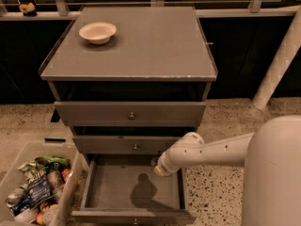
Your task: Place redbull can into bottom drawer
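The bottom drawer (113,192) is pulled out at the foot of the grey cabinet, showing a plain grey floor with the arm's shadow on it. My gripper (158,166) hangs at the end of the white arm, which reaches in from the right, and it sits over the drawer's back right part, just under the middle drawer front. The redbull can is held in the gripper: I see its dark end at the gripper tip.
A cream bowl (98,32) sits on the cabinet top (155,46). Two shut drawer fronts (131,113) lie above the open one. A clear bin of snack packets (35,189) stands at the left on the floor. A white post (282,55) leans at the right.
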Robot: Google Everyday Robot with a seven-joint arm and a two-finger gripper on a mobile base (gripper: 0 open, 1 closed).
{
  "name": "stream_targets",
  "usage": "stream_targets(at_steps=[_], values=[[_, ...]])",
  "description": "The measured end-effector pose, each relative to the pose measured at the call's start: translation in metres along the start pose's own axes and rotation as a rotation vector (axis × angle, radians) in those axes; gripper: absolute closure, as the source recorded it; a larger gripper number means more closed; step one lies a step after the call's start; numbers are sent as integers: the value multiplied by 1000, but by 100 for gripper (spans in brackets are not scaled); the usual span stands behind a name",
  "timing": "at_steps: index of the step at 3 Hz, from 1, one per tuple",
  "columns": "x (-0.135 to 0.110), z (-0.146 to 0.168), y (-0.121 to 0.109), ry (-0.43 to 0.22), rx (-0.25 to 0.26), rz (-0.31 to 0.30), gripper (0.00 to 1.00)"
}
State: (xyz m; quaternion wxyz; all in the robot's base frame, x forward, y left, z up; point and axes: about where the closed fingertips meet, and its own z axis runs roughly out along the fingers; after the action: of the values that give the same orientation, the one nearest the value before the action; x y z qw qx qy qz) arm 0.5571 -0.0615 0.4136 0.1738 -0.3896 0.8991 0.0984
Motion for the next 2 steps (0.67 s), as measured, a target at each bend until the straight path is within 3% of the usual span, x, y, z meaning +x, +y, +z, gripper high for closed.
stream_targets(at_steps=[1,2], values=[[0,0,0,1,0,0,100],[10,22,4,23,-28,14,100]])
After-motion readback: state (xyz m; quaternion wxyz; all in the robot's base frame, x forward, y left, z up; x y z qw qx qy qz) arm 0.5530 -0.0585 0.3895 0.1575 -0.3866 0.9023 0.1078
